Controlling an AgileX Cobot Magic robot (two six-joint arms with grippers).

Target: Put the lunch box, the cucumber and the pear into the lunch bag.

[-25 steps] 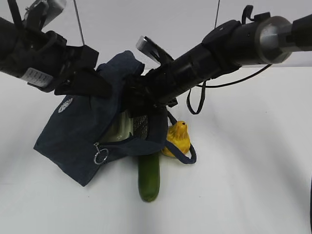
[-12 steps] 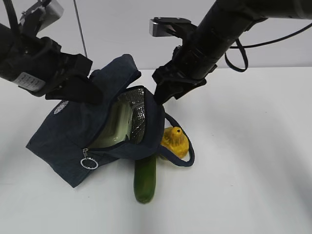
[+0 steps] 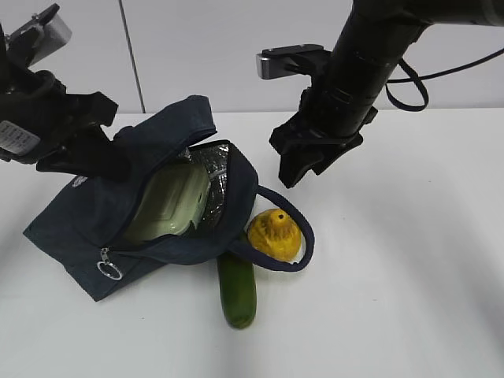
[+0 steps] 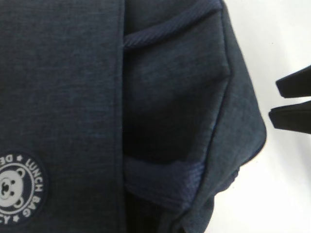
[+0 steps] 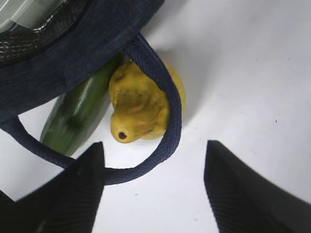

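Two items are still lying outside: the cucumber (image 3: 238, 289), nearest the camera with its far end tucked under the lunch bag (image 3: 94, 236), and the pear (image 3: 273, 234) at its 1 o'clock, ringed by a handle loop (image 3: 303, 244). The lunch box (image 3: 169, 206) is sitting inside the bag. The right gripper (image 3: 303, 161) is being held open and empty above the pear; it is best lowered clear of the strap. At 10 o'clock, the left gripper (image 3: 87, 153) is clenched, apparently on bag fabric.

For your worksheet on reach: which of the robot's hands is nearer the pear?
Right. The right hand hangs open just above the pear; the left hand is across the lunch bag, shut on its fabric.
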